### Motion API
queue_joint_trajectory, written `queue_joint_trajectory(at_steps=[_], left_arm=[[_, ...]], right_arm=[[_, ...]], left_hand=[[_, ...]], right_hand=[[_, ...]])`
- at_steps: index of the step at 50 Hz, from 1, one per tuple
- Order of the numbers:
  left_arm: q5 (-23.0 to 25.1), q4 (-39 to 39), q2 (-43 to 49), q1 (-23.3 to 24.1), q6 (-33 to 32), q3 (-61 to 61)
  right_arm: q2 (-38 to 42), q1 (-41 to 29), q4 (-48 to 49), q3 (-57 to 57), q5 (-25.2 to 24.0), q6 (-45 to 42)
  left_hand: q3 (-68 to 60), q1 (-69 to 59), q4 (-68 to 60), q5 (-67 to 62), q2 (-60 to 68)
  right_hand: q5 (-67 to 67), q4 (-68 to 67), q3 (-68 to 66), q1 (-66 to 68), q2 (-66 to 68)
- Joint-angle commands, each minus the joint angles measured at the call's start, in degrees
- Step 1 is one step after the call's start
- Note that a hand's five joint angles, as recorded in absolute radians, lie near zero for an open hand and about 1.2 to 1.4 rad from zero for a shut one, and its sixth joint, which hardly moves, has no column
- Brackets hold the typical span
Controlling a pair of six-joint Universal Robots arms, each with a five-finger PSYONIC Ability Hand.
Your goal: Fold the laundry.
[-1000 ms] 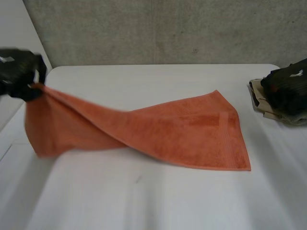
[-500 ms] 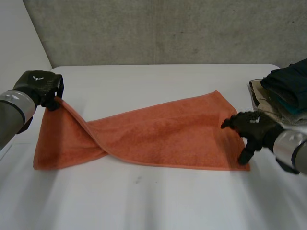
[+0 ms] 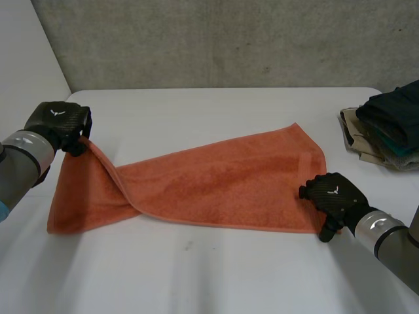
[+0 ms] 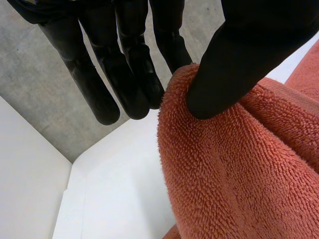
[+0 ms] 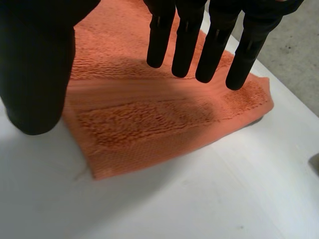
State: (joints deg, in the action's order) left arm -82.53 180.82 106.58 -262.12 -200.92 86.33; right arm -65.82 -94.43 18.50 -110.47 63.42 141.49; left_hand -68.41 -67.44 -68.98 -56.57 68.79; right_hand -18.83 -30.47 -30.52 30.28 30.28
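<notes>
Fingers [image 4: 127, 74] and thumb [image 4: 234, 64] of the left hand [image 3: 60, 123] press together on a fold of the towel [image 3: 229, 183], pinching its far left corner. The terry pile there is coarse, looped and salmon-orange against the smooth black fingertips. That hand holds the corner raised off the bench [image 3: 196, 275], so the cloth runs down from it in a ridge and its left part twists over itself, while the rest lies flat. On the right hand [image 3: 332, 196] the fingers [image 5: 214, 45] are straight and a little spread, with the thumb [image 5: 35, 64] well apart from them and nothing pinched. They hang over the towel's near right corner, shading a flat woven band that crosses the cloth near its short edge. In the head view this hand sits at that same corner, thumb tip down by the towel's edge; whether the fingers touch the cloth cannot be told. There is one towel, roughly rectangular, lying across the middle of the smooth white bench and slanting from near left to far right. One pile [image 3: 386, 127] of folded clothes, in dark blue, teal and beige layers, rests at the bench's right edge, apart from the towel. A grey concrete wall [image 3: 229, 39] stands behind.
</notes>
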Motion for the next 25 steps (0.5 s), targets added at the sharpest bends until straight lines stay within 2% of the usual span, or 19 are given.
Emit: queue_joint_trajectory(at_steps=[1,13,18,22,25], left_arm=[[0.08,0.06,-0.41,-0.23,0.0,0.5],[0.7,0.24,-0.85,-0.23,0.0,1.03],[0.7,0.24,-0.85,-0.23,0.0,1.21],[0.7,0.15,-0.85,-0.23,0.0,1.56],[0.7,0.15,-0.85,-0.32,0.0,1.82]], right_arm=[[1.57,-0.05,1.53,2.36,0.22,-0.16],[4.12,-1.37,1.45,8.78,0.83,0.19],[5.97,-2.6,1.45,12.29,1.62,0.28],[7.29,-3.48,1.45,15.28,2.33,0.8],[8.69,-4.01,1.27,17.92,2.41,1.51]], left_hand=[[-11.59,-12.56,-11.02,-13.43,11.21],[-11.59,-12.56,-11.02,-13.43,11.21],[-11.59,-12.56,-11.02,-13.43,11.21],[-11.59,-12.56,-11.02,-13.43,11.21],[-11.59,-12.56,-11.02,-13.43,11.21]], right_hand=[[-8.59,-6.95,-6.9,7.14,7.14],[-9.6,-7.96,-7.91,8.15,8.14],[-14.8,-13.16,-13.11,13.35,13.35],[-26.73,-25.09,-25.04,25.28,25.28],[-50.72,-49.08,-49.03,49.28,49.27]])
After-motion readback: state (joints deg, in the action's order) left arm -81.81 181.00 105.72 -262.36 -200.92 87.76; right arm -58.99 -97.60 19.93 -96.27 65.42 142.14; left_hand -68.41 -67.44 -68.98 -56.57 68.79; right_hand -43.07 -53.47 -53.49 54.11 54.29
